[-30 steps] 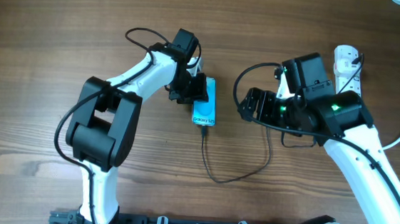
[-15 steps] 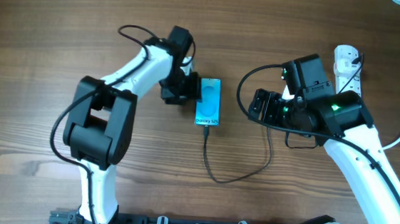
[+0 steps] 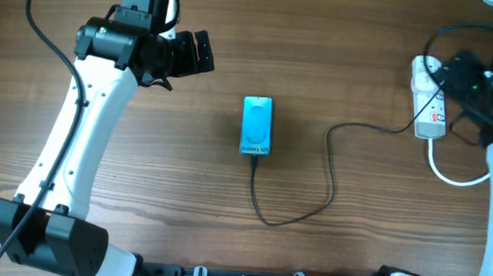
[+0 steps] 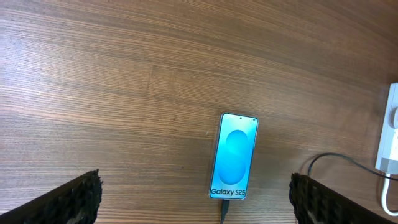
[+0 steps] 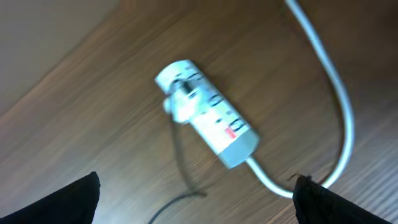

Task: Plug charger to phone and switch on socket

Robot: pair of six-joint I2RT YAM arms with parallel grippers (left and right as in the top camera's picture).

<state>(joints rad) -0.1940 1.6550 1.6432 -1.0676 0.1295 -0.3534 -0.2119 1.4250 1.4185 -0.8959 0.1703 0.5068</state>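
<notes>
With both arms' jaws spread wide and empty and the cable [image 3: 332,176] seemingly seated in the phone [image 3: 257,126] at the middle of the desk [image 3: 369,42], we judge the socket [image 3: 428,101] by its right edge light, rigid and apt to slide, so we'd press straight down rather than grip it.

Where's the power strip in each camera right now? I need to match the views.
Overhead: power strip at the right edge, upper half, lying lengthwise up the picture.
Left wrist: power strip cut off at the far right edge.
Right wrist: power strip in the centre, slanted, blurred.
Shared landmark: the thin black cable running to the strip, seen in all three.
</notes>
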